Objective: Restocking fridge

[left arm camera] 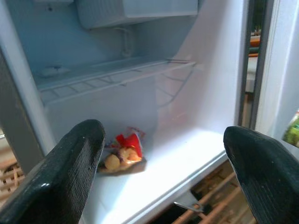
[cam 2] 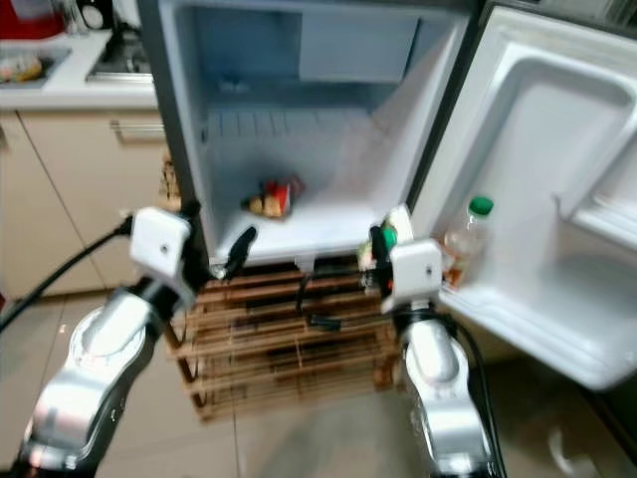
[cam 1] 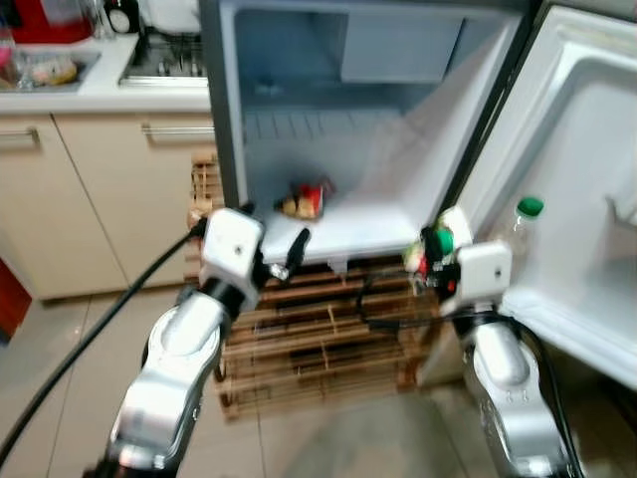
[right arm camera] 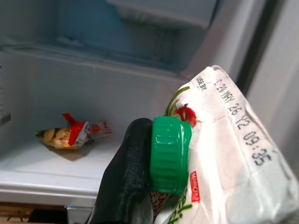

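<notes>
Right fingers (right arm camera: 126, 182) clamp green-capped carton (right arm camera: 224, 154) | crinkly snack bag (cam 1: 304, 201) inside fridge (cam 1: 378, 234)

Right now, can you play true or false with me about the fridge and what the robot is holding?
1. The fridge door is open. True.
2. The right gripper holds a carton with a green cap. True.
3. The left gripper is squeezing a bag of snacks. False: its fingers are spread apart and empty, in front of the fridge.
4. A snack bag lies on the fridge floor. True.
5. The door shelf has nothing on it. False: a bottle with a green cap stands there.
6. The fridge sits on the kitchen counter. False: it rests on a wooden rack near the floor.
</notes>
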{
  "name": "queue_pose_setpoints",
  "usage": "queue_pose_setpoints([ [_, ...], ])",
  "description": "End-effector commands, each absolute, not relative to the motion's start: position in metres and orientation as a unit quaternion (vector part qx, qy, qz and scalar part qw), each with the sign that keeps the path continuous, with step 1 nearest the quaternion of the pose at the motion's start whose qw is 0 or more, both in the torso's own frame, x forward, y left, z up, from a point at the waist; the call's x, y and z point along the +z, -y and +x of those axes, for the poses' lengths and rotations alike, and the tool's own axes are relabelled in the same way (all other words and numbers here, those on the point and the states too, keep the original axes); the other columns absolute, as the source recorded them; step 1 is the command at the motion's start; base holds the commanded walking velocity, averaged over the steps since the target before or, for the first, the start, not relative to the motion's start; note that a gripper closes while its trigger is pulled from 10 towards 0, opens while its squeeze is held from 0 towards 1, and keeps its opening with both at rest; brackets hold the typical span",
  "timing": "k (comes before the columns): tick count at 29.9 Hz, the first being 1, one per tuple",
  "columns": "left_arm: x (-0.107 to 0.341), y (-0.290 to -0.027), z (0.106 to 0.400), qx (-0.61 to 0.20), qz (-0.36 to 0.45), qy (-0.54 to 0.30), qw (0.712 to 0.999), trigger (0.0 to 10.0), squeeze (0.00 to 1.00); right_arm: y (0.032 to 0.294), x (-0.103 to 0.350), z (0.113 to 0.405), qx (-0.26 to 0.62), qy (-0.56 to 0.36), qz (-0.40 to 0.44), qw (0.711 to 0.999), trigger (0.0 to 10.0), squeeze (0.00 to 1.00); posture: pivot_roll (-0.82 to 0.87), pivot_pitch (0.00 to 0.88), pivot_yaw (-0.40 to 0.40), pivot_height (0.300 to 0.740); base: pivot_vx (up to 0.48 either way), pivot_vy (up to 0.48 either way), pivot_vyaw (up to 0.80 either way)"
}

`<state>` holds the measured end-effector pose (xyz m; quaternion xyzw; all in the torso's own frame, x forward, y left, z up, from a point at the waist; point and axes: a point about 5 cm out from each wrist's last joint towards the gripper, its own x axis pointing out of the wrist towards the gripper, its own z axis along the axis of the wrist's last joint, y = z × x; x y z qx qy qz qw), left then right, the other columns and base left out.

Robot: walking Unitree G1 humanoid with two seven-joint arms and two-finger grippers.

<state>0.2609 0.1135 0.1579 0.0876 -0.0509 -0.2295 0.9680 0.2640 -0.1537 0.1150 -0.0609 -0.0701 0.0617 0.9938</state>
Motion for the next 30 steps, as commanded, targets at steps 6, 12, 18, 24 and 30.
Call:
queue_pose_setpoints([
  [6,0.165,-0.113,0.266,-0.243,0.102,0.065,0.962,10.0,0.0,0.148,0.115,0.276,0.065,0.067,-0.054,0.994,0.0,0.0,-0.03,0.0,-0.045,0.74,0.465,0.0,0.0],
  [12,0.167,-0.113,0.267,-0.252,0.103,0.07,0.96,10.0,0.0,0.143,0.11,0.285,0.075,0.055,-0.052,0.994,0.0,0.0,-0.02,0.0,-0.045,0.74,0.459,0.0,0.0],
  [18,0.175,-0.113,0.266,-0.258,0.076,0.086,0.959,10.0,0.0,0.136,0.093,0.296,0.095,0.0,-0.025,0.995,0.0,0.0,-0.01,0.0,-0.046,0.74,0.15,0.0,0.0],
  [24,0.179,-0.116,0.256,-0.295,0.06,0.077,0.951,10.0,0.0,0.135,0.071,0.31,0.08,-0.068,-0.009,0.994,0.0,0.0,0.04,0.0,-0.038,0.74,0.0,0.0,0.0],
  [30,0.17,-0.118,0.238,-0.346,0.061,0.026,0.936,10.0,0.0,0.124,0.067,0.327,0.076,-0.087,-0.017,0.993,0.0,0.0,0.08,0.0,-0.021,0.74,0.0,0.0,0.0],
])
